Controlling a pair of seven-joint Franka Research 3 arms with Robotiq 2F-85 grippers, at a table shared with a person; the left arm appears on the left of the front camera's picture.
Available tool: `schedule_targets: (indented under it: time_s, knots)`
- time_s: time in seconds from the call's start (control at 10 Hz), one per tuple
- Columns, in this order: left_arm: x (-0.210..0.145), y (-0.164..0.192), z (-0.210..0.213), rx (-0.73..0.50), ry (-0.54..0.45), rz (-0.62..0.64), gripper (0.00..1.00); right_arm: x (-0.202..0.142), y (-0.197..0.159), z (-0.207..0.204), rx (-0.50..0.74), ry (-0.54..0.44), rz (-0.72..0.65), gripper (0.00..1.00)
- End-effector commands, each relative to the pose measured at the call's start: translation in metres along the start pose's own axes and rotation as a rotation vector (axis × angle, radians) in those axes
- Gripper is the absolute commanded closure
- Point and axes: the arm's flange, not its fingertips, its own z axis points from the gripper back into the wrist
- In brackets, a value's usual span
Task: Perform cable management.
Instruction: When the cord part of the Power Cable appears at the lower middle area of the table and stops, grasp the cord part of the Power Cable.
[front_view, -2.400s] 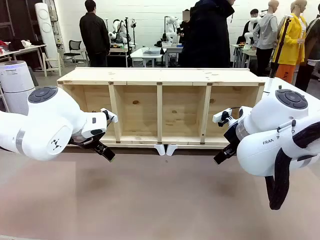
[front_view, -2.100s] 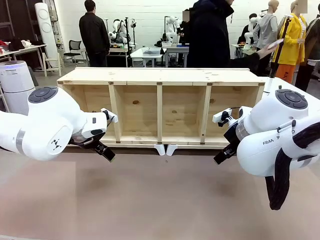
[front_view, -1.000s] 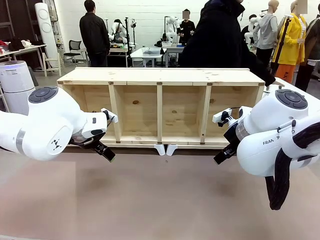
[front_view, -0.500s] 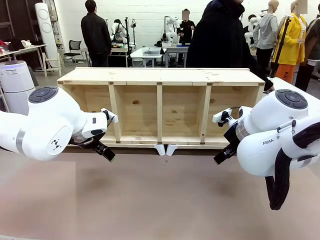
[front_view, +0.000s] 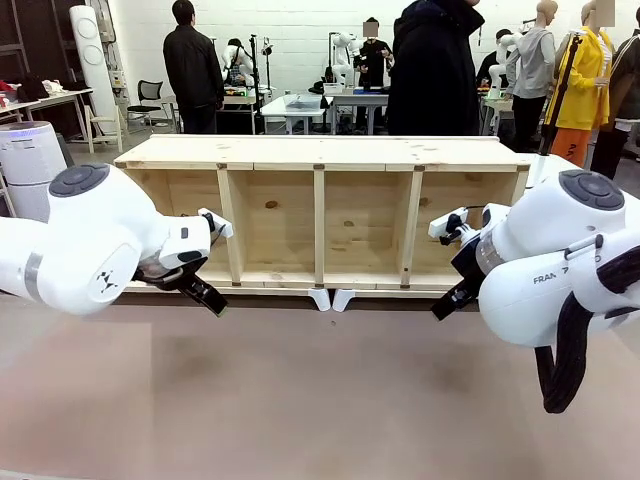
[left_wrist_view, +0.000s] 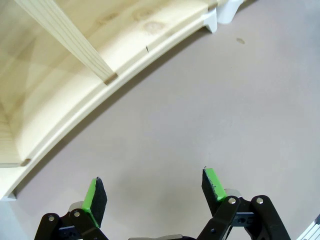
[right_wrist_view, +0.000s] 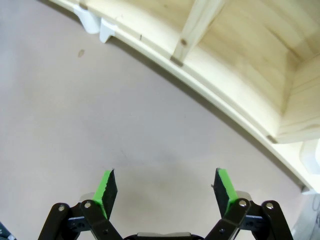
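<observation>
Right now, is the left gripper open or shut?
Open. The left gripper shows its green pads wide apart, holding nothing.

The left gripper (left_wrist_view: 152, 187) has its jaws wide apart, and between them lies flat grey-brown tabletop (left_wrist_view: 200, 115) (smooth, with one tiny dark spot (left_wrist_view: 241, 41) farther off). Past the jaws runs the bottom board of a pale wooden shelf (left_wrist_view: 60, 100). The right gripper (right_wrist_view: 165, 187) has its jaws wide apart too, with the same tabletop between them and the same shelf past them.
</observation>
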Motion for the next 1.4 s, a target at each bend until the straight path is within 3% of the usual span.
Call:
schedule_targets:
  time_s: [0.0,0.7,1.3]
  knots:
    - [-0.013,0.001,0.044,0.032,-0.025,-0.020,0.00,-0.002,0.000,0.039,-0.044,-0.012,-0.012,0.00]
    - [-0.074,0.008,0.148,0.169,-0.205,0.039,0.00,-0.040,-0.017,0.152,-0.189,-0.135,-0.089,0.00]
    - [-0.115,0.005,0.158,0.218,-0.234,0.122,0.00,-0.066,-0.015,0.166,-0.188,-0.186,-0.142,0.00]
